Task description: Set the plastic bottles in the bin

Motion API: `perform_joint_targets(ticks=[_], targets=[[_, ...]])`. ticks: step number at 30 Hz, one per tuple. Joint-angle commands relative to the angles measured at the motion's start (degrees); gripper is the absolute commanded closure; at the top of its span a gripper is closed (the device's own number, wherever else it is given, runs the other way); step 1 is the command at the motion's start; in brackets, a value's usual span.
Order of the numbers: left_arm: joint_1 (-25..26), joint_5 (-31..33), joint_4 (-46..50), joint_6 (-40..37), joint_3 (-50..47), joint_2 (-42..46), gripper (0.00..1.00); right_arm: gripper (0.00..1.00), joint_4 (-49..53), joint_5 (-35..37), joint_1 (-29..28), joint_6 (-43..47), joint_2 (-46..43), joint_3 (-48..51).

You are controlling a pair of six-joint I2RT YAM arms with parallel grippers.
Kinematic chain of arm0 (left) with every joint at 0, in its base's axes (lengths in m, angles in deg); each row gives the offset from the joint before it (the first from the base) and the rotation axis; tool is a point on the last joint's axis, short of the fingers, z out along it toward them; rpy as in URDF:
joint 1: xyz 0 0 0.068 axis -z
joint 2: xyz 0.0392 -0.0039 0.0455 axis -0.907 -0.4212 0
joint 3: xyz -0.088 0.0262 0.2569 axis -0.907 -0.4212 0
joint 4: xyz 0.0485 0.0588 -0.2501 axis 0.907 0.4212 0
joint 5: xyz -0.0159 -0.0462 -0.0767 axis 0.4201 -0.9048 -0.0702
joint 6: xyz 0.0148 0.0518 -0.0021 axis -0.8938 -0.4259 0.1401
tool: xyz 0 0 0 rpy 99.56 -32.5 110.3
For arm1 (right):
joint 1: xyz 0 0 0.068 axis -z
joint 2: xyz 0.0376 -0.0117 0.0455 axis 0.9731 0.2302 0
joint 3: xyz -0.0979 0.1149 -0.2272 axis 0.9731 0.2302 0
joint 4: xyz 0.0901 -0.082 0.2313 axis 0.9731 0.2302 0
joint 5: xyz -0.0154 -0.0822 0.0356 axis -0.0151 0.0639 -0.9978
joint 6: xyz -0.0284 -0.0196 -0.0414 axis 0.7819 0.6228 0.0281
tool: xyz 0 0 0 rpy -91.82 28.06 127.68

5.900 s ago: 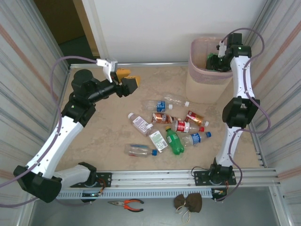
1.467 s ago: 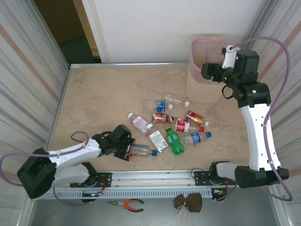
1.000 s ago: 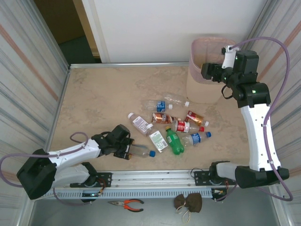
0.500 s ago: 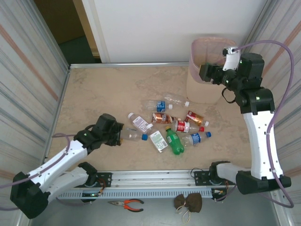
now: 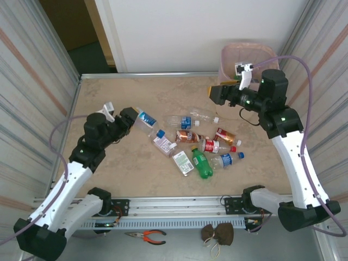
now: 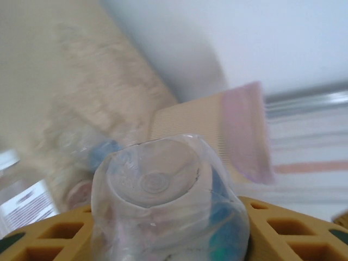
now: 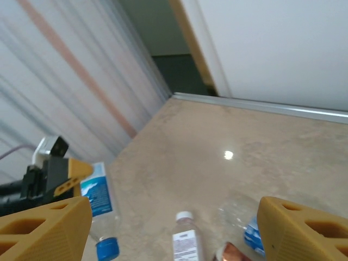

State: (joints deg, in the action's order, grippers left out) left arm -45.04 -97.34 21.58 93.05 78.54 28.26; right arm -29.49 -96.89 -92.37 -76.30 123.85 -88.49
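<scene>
While the left gripper [image 5: 132,117] stays clamped on a clear blue-labelled bottle [image 5: 145,122], it has lifted it up and back from the near edge. The right gripper [image 5: 214,93], jaws apart and empty, has swung off the bin [image 5: 232,53] toward the other bottles [image 5: 202,145] on the table [image 5: 114,92].

Beige marbled tabletop [image 5: 117,100], white back wall [image 5: 190,32], striped side panels [image 5: 27,81].
</scene>
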Motion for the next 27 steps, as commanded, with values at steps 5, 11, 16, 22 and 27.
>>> perform_joint_targets(ticks=[5, 11, 16, 22, 27], targets=[[-0.76, -20.4, -17.61, -17.11, 9.36, -6.66, 0.47, 0.22, -12.03, -5.91, -7.18, -2.7, -1.42, 4.03], [-0.72, -33.64, -26.22, -21.56, 16.52, -12.62, 0.48, 0.19, -16.09, -10.08, -12.82, -1.74, -0.86, 4.29], [1.27, -40.8, -26.94, -26.95, 23.18, -15.83, 0.49, 0.14, -16.73, -11.71, -16.34, -1.99, 0.77, 2.88], [4.6, -43.53, -26.18, -31.7, 28.41, -17.99, 0.48, 0.13, -17.62, -15.27, -19.64, -1.93, 3.12, 1.48], [6.44, -44.34, -25.77, -32.65, 30.66, -19.51, 0.48, 0.17, -18.06, -17.46, -21.44, -1.08, 4.26, 0.39]])
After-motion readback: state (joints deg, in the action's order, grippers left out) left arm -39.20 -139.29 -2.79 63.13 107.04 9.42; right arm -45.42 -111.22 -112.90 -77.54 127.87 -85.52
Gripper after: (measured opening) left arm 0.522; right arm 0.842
